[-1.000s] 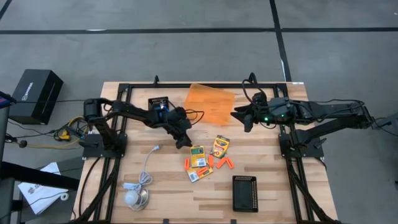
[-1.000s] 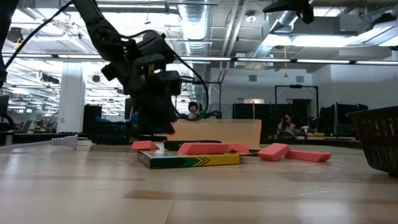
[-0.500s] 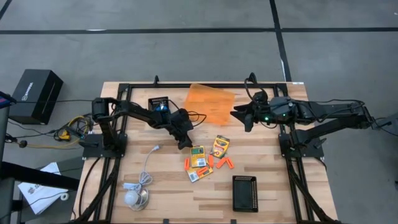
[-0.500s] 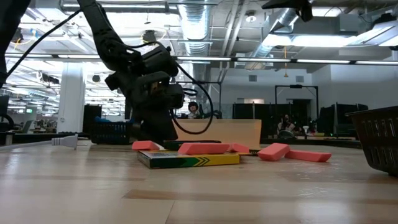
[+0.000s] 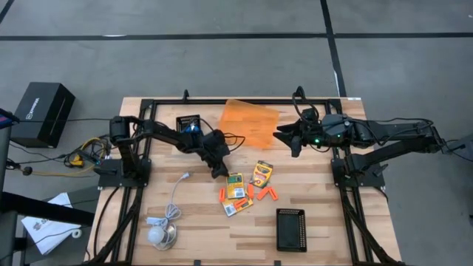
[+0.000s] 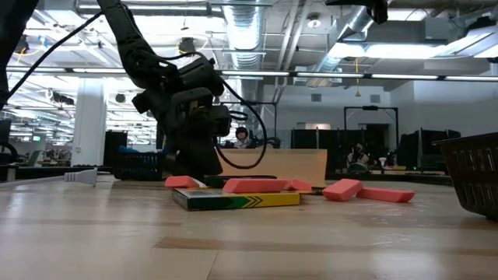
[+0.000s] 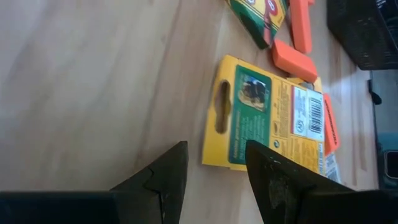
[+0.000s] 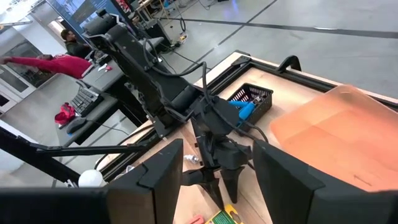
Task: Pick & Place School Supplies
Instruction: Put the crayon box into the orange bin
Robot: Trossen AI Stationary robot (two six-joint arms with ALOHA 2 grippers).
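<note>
- High view: my left gripper (image 5: 219,171) is lowered to the wooden table (image 5: 199,229) near its centre. The nearest crayon box (image 5: 235,185) lies just beside my fingertips, at about 4 o'clock from them. A second crayon box (image 5: 261,174) lies further out at 3 o'clock, and a third (image 5: 235,208) at 5 o'clock. Orange sticks (image 5: 267,195) are scattered among the boxes.
- High view: blue-handled scissors (image 5: 194,126) sit in a small black tray (image 5: 188,123) at 11 o'clock from my left gripper, well apart from it. An orange sheet (image 5: 250,124) lies at the far edge of the table. A second black tray (image 5: 291,230) stands at the near edge, and a white cable with a puck (image 5: 164,230) lies at the near left.
- High view: my right gripper (image 5: 284,137) hangs over the far right part of the table, at 1 o'clock from the crayon boxes.
- Low view: my left gripper (image 6: 194,163) reaches down to the table surface just behind a flat crayon box (image 6: 236,200). Orange sticks (image 6: 253,186) lie on and beside that box.
- Left wrist view: my two fingers (image 7: 163,177) stand narrowly apart with bare table between them and nothing held. The crayon box (image 7: 267,123) lies flat just ahead of the fingertips; I cannot tell whether they touch it.
- Right wrist view: my right fingers (image 8: 163,169) are partly open and hold nothing. The left arm (image 8: 161,87) and the tray with scissors (image 8: 244,107) show beyond them.
</note>
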